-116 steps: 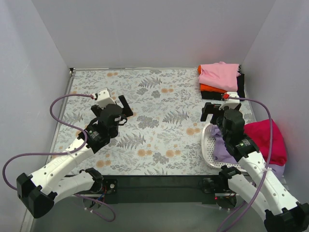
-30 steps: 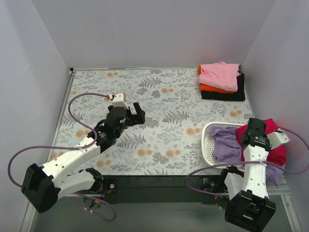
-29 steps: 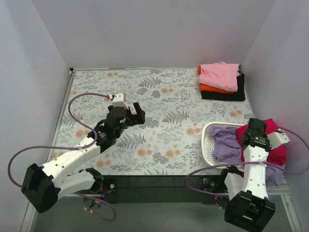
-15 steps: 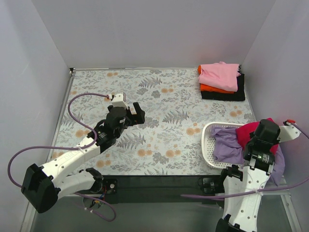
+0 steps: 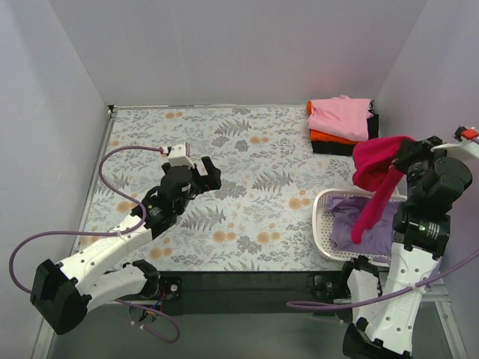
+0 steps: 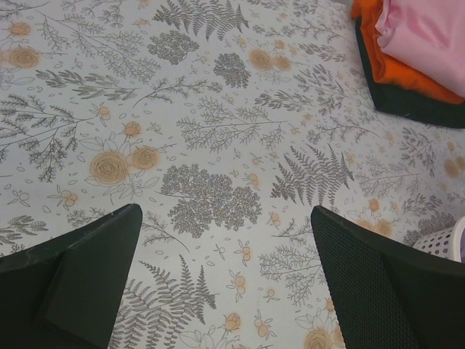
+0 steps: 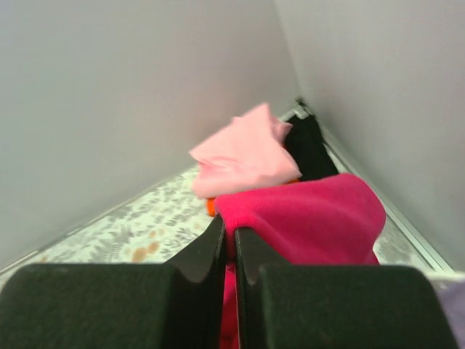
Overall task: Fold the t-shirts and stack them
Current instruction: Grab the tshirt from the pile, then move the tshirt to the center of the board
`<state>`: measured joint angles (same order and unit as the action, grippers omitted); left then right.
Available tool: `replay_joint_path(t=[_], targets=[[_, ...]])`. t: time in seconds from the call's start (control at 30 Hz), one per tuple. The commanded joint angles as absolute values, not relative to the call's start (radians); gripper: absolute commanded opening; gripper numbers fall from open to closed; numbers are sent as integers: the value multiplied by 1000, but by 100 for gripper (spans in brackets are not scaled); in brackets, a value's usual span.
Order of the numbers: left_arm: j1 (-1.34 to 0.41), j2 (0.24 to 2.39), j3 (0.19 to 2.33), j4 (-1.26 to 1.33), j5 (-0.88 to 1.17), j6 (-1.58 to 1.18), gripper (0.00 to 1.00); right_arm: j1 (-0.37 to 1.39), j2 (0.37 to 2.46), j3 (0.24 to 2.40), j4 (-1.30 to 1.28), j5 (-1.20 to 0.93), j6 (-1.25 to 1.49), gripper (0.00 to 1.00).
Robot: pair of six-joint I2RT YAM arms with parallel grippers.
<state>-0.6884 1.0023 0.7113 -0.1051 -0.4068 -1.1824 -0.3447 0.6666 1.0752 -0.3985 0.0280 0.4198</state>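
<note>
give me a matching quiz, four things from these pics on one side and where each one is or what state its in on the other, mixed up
Things:
1. red t-shirt
2. lavender t-shirt
3. pink t-shirt
4. left gripper

Places or states:
A. open above the table
B. lying in the basket
C. on top of the orange t-shirt
D. hanging from the shut right gripper

Pairs: 1-D, 2-B, 3-C, 4-A

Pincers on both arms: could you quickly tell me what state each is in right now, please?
Left pincer: open, holding nothing.
Right pincer: closed on the crimson t-shirt, which hangs above the basket.
</note>
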Motion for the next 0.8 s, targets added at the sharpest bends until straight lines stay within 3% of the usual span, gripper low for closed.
replay_joint_path(t=[0.0,0.13,0.4,0.53,0.63,0.77], targets=[[-680,974,724,-127,-448,-1173,94,-341,725,1205,-198,-205,431,1],[-676,968,732,-139,-480,-1177,94,-334,811,1333,-135,-383,497,1],[-670,973,779,-179,-495,-1212,94,-211,981,1520,-113,-448,466,1],[-669,989,810,-221,-515,-1215,94,264,1127,1661,-227,-106,220,1],[-667,985,828,-251,-551,-1229,94,478,1247,1731,-236,30,129,1],[-666,947,853,-320,-633,-1265,94,577,1390,1799,-247,54,95,1]])
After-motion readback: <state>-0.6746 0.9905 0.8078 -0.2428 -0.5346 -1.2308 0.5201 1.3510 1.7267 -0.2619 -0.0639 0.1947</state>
